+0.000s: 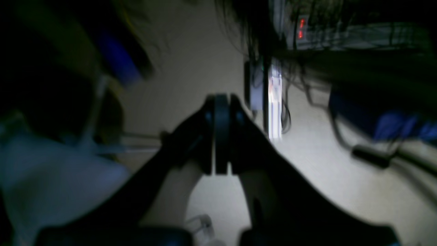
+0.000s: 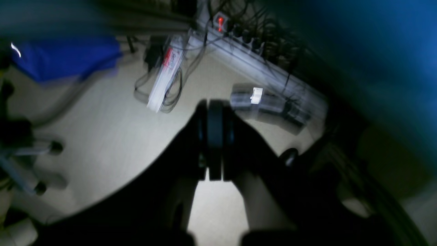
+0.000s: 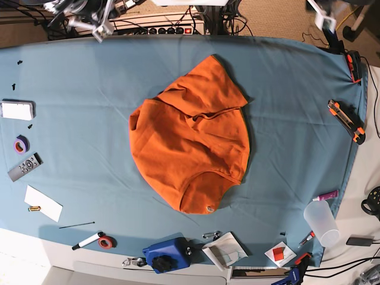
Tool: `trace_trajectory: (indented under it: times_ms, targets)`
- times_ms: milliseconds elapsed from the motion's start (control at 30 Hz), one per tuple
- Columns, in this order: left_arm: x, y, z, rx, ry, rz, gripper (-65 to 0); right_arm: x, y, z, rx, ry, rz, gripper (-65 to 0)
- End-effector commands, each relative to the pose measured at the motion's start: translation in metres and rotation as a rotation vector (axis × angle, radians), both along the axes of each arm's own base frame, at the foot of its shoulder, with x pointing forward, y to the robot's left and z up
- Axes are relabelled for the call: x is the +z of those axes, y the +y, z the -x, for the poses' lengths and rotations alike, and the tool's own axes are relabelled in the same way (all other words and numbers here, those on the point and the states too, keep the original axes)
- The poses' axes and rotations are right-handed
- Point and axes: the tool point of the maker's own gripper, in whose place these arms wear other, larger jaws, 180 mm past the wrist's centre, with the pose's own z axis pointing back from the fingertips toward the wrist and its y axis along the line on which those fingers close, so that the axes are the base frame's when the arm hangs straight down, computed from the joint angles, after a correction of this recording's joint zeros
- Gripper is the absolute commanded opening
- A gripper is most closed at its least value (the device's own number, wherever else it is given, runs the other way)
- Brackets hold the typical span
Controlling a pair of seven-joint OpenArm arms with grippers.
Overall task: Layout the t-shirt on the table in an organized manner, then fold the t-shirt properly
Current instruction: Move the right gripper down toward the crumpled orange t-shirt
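Note:
The orange t-shirt point(image 3: 190, 142) lies crumpled in a rounded heap in the middle of the teal table point(image 3: 77, 83), its neck opening and tag toward the near edge. Both arms are pulled back past the far edge, away from the cloth: the right arm point(image 3: 89, 16) at the view's top left, the left arm point(image 3: 325, 19) at the top right. In the left wrist view my left gripper point(image 1: 221, 112) is shut with nothing between its pads, over pale floor. My right gripper point(image 2: 215, 114) is likewise shut and empty, above floor and cables. Neither wrist view shows the t-shirt.
Along the table's left lie a white box point(image 3: 16, 110), a purple tape roll point(image 3: 21, 144), a remote point(image 3: 25, 167) and a paper sheet point(image 3: 43, 203). A blue box point(image 3: 165, 254) and a marker point(image 3: 89, 240) sit at the near edge. A plastic cup point(image 3: 320, 222) and orange clamps point(image 3: 354, 122) are on the right.

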Motion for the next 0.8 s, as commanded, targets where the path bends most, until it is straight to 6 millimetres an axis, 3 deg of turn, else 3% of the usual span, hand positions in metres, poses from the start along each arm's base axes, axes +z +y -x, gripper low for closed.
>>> trace_trajectory:
  times_ms: [0, 200, 500, 533, 600, 633, 700, 767]
  targets:
    - [0.015, 0.001, -0.008, -0.013, -0.043, -0.018, -65.0, 0.015, 0.004, -0.012, 0.016, -0.058, -0.013, -65.0]
    - [0.049, 0.012, -0.059, 0.020, -0.271, -0.061, -65.0, 0.062, 0.015, -0.064, 0.054, -0.283, -0.017, -65.0]
    - [0.072, 0.009, -0.114, 0.008, -0.459, -0.053, -65.0, 0.078, 0.016, -0.107, 0.003, -0.442, -0.004, -65.0]
    - [0.075, 0.009, -0.118, 0.009, -0.474, -0.054, -63.3, 0.080, 0.018, -0.110, 0.010, -0.456, -0.010, -65.0]
    - [0.080, 0.009, -0.126, 0.009, -0.507, -0.053, -52.6, 0.084, 0.023, -0.114, 0.045, -0.479, -0.024, -65.0]
    - [0.083, 0.009, -0.130, 0.008, -0.528, -0.053, -47.2, 0.086, 0.025, -0.116, 0.054, -0.492, -0.032, -60.2]
    - [0.089, 0.008, -0.136, 0.006, -0.566, -0.050, -38.5, 0.089, 0.028, -0.119, 0.067, -0.511, -0.045, -43.9]
    - [0.092, 0.008, -0.138, 0.006, -0.583, -0.048, -34.7, 0.095, 0.034, -0.125, 0.074, -0.545, -0.069, -34.9]
